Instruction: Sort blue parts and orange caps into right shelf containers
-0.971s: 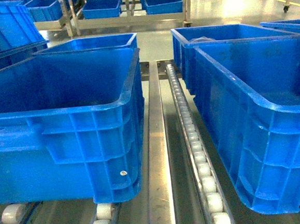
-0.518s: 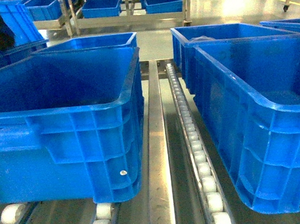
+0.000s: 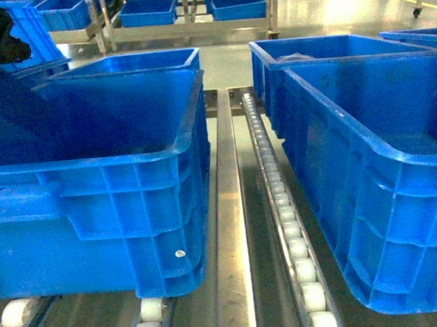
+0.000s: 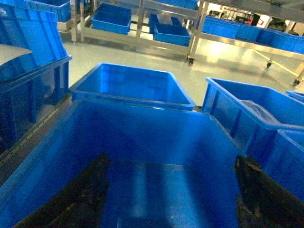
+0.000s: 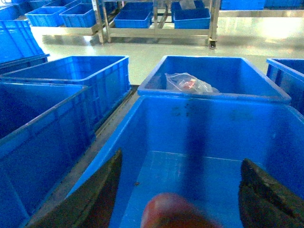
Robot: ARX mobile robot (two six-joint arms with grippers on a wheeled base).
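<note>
On the right shelf (image 3: 228,208), a steel rack with a track of white rollers (image 3: 285,219) running down its middle, the head view shows four blue containers. They are the front left container (image 3: 139,161), the back left container (image 3: 128,67), the back right container (image 3: 331,58) and the front right container (image 3: 368,140). The corner of a fifth container (image 3: 420,35) shows at the far right edge. More blue bins (image 3: 150,16) stand on distant racks across the floor.

One orange cap (image 5: 173,211) is in sight. In the right wrist view it is a blurred round shape low in the middle, over the front right container. In the head view it is a sliver of orange at the right edge. One clear plastic bag (image 5: 190,84) with something red inside lies in the back right container.

The left gripper (image 4: 173,159) hangs over the front left container. Its two dark fingers (image 4: 83,197) are spread wide, with a blue part low in the middle between them.

The right gripper (image 5: 181,159) hangs over the front right container, its fingers (image 5: 268,197) also spread wide. The cap sits between them, clear of the parts of both fingers that show. What carries it cannot be told from these views.
</note>
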